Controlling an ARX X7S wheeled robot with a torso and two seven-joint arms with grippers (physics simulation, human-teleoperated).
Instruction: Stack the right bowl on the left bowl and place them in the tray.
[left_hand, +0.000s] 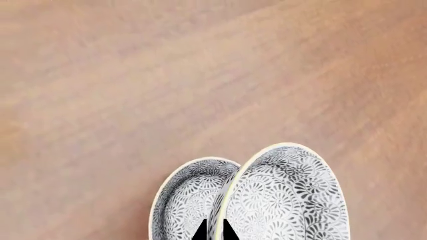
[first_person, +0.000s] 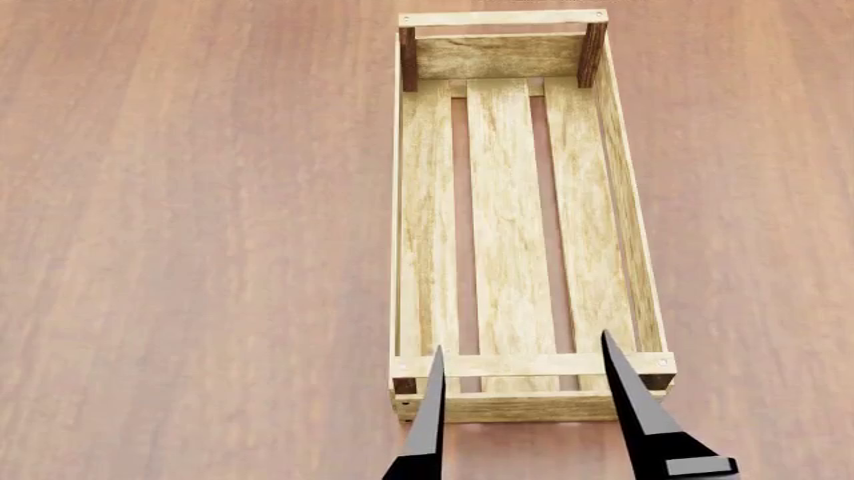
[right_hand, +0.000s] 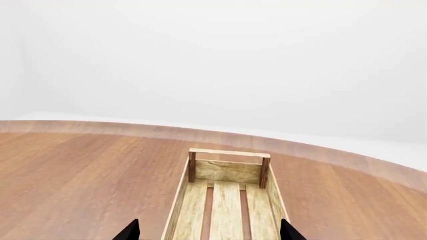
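In the left wrist view two grey-and-white patterned bowls lean together, one bowl (left_hand: 189, 197) tucked behind the other bowl (left_hand: 287, 197), above the wooden table (left_hand: 133, 90). My left gripper (left_hand: 213, 226) is shut on the rim where they meet. The bowls and the left gripper are out of the head view. The tray (first_person: 507, 210), a long pale wooden crate, lies empty ahead. My right gripper (first_person: 522, 345) is open and empty, its fingertips (first_person: 434, 400) straddling the tray's near end. The right wrist view shows the tray (right_hand: 227, 200) running away between the open right gripper (right_hand: 209, 231).
The brown wooden table (first_person: 187, 250) spreads on both sides of the tray. In the right wrist view its far curved edge (right_hand: 320, 147) meets a plain white background.
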